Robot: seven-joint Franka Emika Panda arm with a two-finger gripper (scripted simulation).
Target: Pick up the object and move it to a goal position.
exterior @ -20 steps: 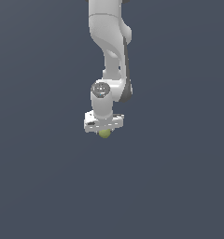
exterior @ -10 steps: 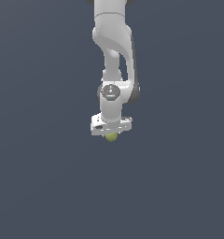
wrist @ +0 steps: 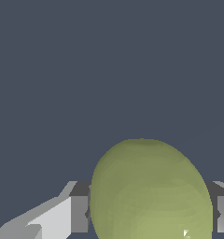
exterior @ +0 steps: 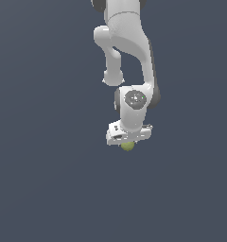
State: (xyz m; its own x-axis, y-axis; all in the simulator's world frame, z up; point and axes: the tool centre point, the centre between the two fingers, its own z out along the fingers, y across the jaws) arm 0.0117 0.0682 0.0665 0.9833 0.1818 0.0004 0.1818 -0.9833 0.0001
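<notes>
Gripper (exterior: 128, 142) is clamped on the ball (exterior: 128, 146), which sits between the fingers w/ its lower half poking out below the white hand. In the wrist view the yellow-green ball (wrist: 151, 191) fills the gap, a dark pad (wrist: 79, 214) pressed against each side of it.

You're mid-carry, so keep the grip firm and don't ease off until you're over the goal. Move smoothly; the ball is round and slick-looking, so a jerk could prob. roll it out of the pads. Keep the wrist pointing down as it is.

No goal marker shows in either view, so you can't judge how far is left. Around the arm it's plain dark grey background only; no other objects or obstacles appear, though the surface under the ball isn't clearly distinguishable.
</notes>
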